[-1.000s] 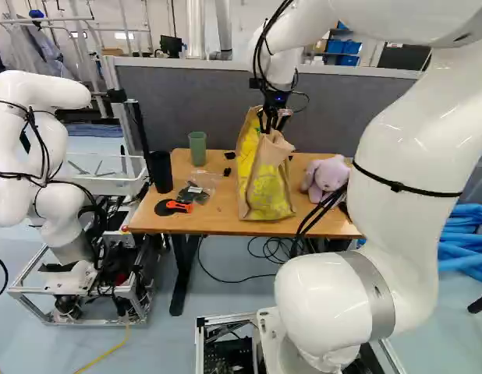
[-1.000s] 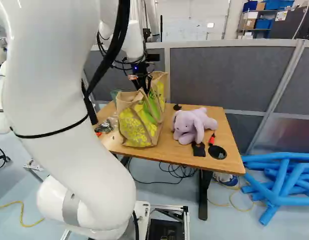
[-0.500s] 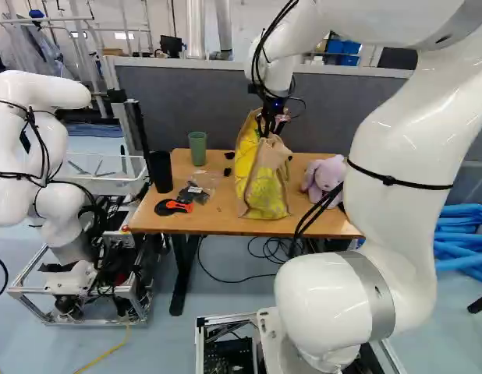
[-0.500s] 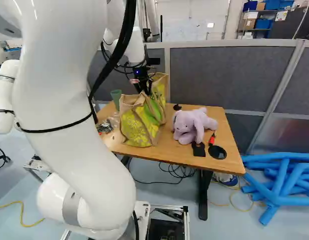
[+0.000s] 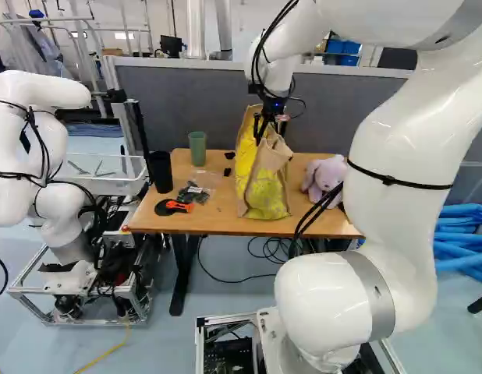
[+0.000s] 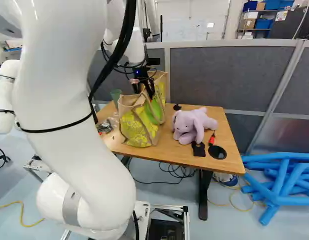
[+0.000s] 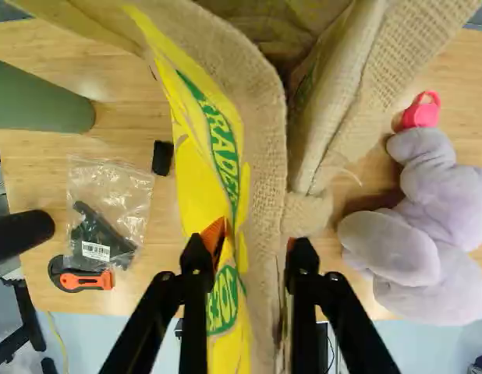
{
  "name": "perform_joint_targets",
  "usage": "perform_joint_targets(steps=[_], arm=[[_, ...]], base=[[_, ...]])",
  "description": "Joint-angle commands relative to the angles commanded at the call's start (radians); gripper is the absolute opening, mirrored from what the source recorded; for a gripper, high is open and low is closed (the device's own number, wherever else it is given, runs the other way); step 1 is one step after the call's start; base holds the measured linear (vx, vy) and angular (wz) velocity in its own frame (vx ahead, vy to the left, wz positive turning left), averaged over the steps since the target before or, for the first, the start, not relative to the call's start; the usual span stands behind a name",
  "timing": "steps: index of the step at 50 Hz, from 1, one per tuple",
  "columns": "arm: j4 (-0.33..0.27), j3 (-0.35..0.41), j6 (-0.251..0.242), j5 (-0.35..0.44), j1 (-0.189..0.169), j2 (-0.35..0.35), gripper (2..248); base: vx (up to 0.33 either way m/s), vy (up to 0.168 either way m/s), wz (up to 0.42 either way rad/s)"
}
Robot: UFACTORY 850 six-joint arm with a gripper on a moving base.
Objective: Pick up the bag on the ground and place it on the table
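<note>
wrist view: the gripper (image 7: 253, 243) is over the bag (image 7: 225, 148). fingers (image 7: 196, 273) stand slightly apart, one at either side of the bag's edge; no pinch seen, read as let go. contact of either finger with the cloth: cannot tell. the table (image 7: 136, 300) shows under the bag. a purple plush toy (image 7: 432, 234) lies to one side, a green cup (image 7: 42, 97) and a clear packet of black parts (image 7: 108, 214) to the other, none between the fingers.

left base view: the bag stands upright on the table, near its front edge, its base looking fully supported. the arm (image 5: 342, 300) reaches over, with the gripper low at the bag's top. plush toy beside the bag, cup behind it on the other side.

right base view: same placing. the bag sits on the wood, top a little slumped and uneven, and seems to hold its own shape. the gripper is at the upper rim.

progress, judged: lift from the ground done; placing done; release apparently done. left: raise the gripper straight up, clear of the rim, then draw the arm back. risk: a finger snagging the cloth or a handle on the way out and tipping the bag.
</note>
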Motion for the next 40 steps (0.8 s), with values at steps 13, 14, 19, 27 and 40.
perform_joint_targets(steps=[13,14,19,27,40], arm=[[0.000,0.000,0.000,0.000,0.000,0.000,205],[0.000,0.000,0.000,0.000,0.000,0.000,205],[0.000,0.000,0.000,0.000,0.000,0.000,242],[0.000,0.000,0.000,0.000,0.000,0.000,247],[0.000,0.001,0.000,0.000,0.000,0.024,247]], base=[[0.000,0.000,0.000],[0.000,0.000,0.000],[0.000,0.000,0.000],[0.000,0.000,0.000],[0.000,0.000,0.000]])
